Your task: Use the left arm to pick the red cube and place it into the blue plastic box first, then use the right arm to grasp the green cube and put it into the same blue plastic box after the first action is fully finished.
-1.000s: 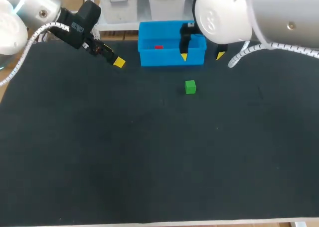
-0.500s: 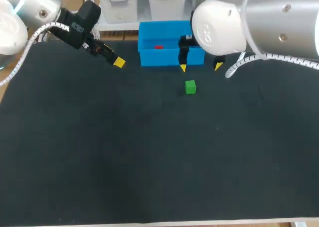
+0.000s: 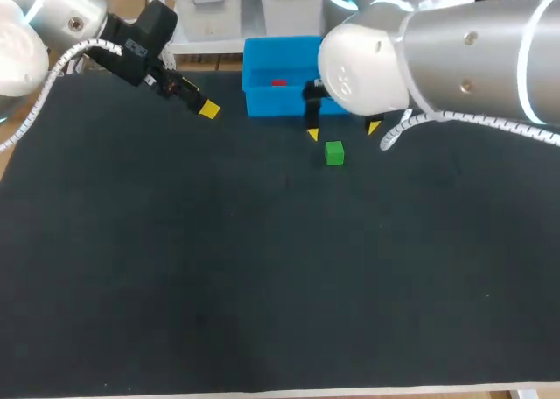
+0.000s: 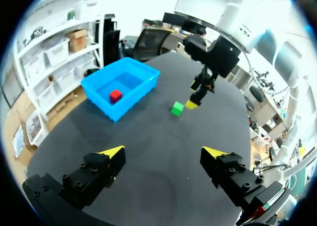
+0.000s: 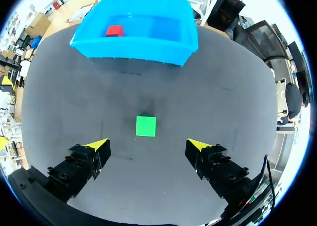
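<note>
On the dark bench [image 3: 219, 268], entries as I find them.

Item 1: blue plastic box [image 3: 271, 106]. Open-topped and upright, it stands at the far edge of the bench, near the middle of its width.

Item 2: red cube [image 3: 278, 82]. It lies inside the blue plastic box on its floor, in the left half of the box as the head view shows it. Neither of my arms touches it.

Item 3: green cube [image 5: 145, 126]. It rests flat on the bench in front of the box, apart from the near wall and toward the box's right end. Nothing has hold of it.

Item 4: my left end effector [image 4: 163, 152]. It hangs over the far left part of the bench, to the left of the box and well apart from both cubes. The fingers are spread wide, with only bare bench between the two yellow tips. It holds nothing.

Item 5: my right end effector [image 5: 148, 145]. The arm comes in from the right, and the end effector hangs over the strip of bench between the box and the green cube. The fingers are spread wide, and the green cube lies just ahead of the gap, centred on it and touching neither finger. It holds nothing. From the left wrist view, one of its yellow tips shows just beside the green cube.
</note>
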Available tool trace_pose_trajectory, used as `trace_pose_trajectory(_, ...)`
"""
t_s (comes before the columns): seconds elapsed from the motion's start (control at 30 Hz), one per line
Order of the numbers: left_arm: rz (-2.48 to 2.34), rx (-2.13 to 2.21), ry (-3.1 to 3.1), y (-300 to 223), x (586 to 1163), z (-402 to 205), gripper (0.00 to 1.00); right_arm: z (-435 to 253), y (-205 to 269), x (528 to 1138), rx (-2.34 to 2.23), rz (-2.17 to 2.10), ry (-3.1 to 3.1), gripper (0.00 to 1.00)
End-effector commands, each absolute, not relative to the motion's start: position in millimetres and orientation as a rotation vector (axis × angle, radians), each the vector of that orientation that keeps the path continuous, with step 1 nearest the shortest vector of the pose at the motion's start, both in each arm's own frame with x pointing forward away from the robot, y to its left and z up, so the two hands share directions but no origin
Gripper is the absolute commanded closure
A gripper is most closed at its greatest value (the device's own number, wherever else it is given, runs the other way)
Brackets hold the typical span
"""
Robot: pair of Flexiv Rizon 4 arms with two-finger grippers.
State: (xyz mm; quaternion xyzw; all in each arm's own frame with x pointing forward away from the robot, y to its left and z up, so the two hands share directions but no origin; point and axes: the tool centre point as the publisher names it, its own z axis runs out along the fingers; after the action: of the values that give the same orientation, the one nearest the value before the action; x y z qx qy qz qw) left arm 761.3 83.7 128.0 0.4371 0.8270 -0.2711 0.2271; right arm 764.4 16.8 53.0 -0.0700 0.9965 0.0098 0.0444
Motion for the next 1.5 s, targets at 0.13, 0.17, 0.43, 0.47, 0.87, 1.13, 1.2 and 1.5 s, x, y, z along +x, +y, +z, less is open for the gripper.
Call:
trace_pose_trajectory(0.13,-0.750,1.206,2.274,84,762,127,0.00,37,20,769,-0.216,0.024,3.050,0.00)
trace_pose_trajectory(0.17,-0.750,1.206,2.274,84,762,127,0.00,33,20,769,-0.218,0.027,3.049,0.00)
trace_pose_trajectory(0.43,-0.750,1.206,2.274,84,762,127,0.00,15,20,772,-0.223,0.057,3.044,0.00)
trace_pose_trajectory(0.47,-0.750,1.206,2.274,84,762,127,0.00,14,20,772,-0.209,0.067,3.031,0.00)
trace_pose_trajectory(0.87,-0.750,1.206,2.274,84,762,127,0.00,9,13,764,-0.233,0.052,3.044,0.00)
trace_pose_trajectory(1.13,-0.750,1.206,2.274,84,762,127,0.00,3,11,765,-0.221,0.061,3.066,0.00)
trace_pose_trajectory(1.2,-0.750,1.206,2.274,84,762,127,0.00,1,10,765,-0.204,0.064,3.075,0.00)
trace_pose_trajectory(1.5,-0.750,1.206,2.274,84,762,127,0.00,3,10,765,-0.148,0.104,3.094,0.00)
